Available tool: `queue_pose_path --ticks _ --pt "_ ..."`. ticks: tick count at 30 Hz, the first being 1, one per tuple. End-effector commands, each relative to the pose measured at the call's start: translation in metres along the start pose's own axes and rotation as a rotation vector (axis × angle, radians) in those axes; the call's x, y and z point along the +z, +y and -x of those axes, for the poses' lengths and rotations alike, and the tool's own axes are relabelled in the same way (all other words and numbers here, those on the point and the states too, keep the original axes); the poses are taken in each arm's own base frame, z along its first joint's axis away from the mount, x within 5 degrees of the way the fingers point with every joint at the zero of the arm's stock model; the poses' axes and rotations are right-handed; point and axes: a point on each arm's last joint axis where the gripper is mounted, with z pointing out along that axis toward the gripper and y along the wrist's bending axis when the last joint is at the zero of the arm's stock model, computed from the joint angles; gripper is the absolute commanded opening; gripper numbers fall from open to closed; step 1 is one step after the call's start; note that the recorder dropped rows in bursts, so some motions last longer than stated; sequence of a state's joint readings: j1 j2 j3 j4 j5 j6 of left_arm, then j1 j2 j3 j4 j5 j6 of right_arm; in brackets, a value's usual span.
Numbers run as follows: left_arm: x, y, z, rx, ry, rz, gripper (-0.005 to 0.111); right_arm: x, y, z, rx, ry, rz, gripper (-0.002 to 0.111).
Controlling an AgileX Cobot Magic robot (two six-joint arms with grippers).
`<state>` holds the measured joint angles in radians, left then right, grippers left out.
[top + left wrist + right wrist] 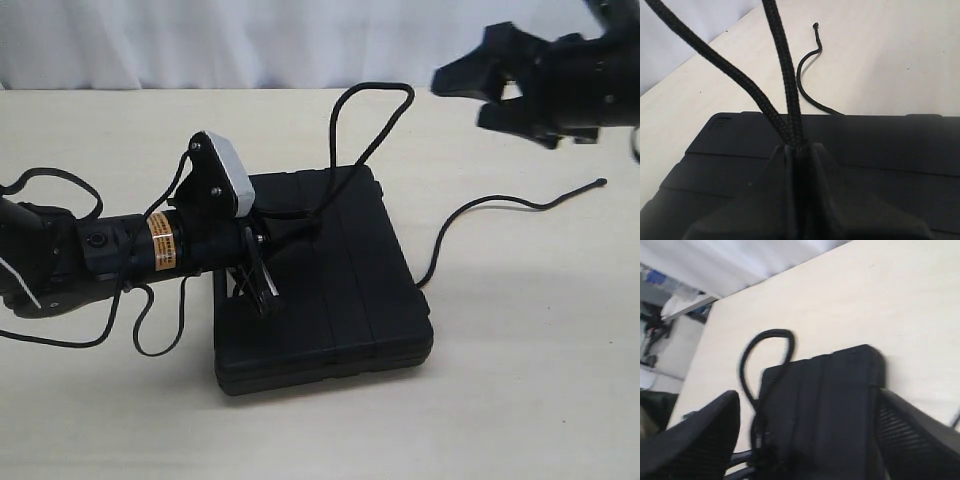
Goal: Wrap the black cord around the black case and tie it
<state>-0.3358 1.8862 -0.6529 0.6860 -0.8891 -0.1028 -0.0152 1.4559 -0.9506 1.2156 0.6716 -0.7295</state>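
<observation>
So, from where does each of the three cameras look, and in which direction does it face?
Exterior view: off the arms, looking down on the table and black case; shows the left arm, left fingers shut on the black cord, and the open right fingers raised.
Left wrist view: on the left arm, looking along its shut fingers, over the case, toward the cord's knobbed tip.
Right wrist view: on the right arm, looking down between its open fingers at the case.
Shared: case and cord appear in all three.

black case [345,300] on table [520,400] | black cord [378,86] seemingly across it — tip right
</observation>
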Motion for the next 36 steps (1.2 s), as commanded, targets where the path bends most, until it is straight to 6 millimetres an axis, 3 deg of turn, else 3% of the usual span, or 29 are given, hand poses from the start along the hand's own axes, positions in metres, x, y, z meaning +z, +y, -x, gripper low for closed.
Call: queue_pose_path --ticks 1,7,10,14,20,25,27,36 --pt "0.000 -0.002 0.001 0.076 -0.009 -0.021 0.000 -0.040 -0.042 0.007 -0.024 0.005 -0.344 0.070" --pt "0.000 -0.005 0.000 0.138 -0.006 -0.052 0.000 -0.035 -0.080 0.006 0.069 0.029 -0.601 0.068" --pt "0.000 -0.005 0.000 0.144 -0.004 -0.052 0.000 -0.020 -0.093 0.007 0.095 0.089 -0.610 0.062" --pt "0.000 -0.005 0.000 0.144 -0.004 -0.052 0.000 0.004 -0.110 0.020 0.157 0.201 -0.623 0.062" --pt "0.000 -0.005 0.000 0.142 -0.002 -0.050 0.000 0.040 -0.129 0.036 0.239 0.228 -0.792 0.062" --pt "0.000 -0.005 -0.001 0.143 0.007 -0.049 0.000 0.077 -0.126 0.042 0.182 0.130 -0.946 0.062" --pt "0.000 -0.004 -0.002 0.143 0.020 -0.048 0.000 0.089 -0.130 0.039 0.241 0.055 -0.959 0.062" --pt "0.000 -0.004 -0.002 0.143 0.022 -0.048 0.000 0.127 -0.158 0.027 0.441 -0.085 -0.877 0.068"
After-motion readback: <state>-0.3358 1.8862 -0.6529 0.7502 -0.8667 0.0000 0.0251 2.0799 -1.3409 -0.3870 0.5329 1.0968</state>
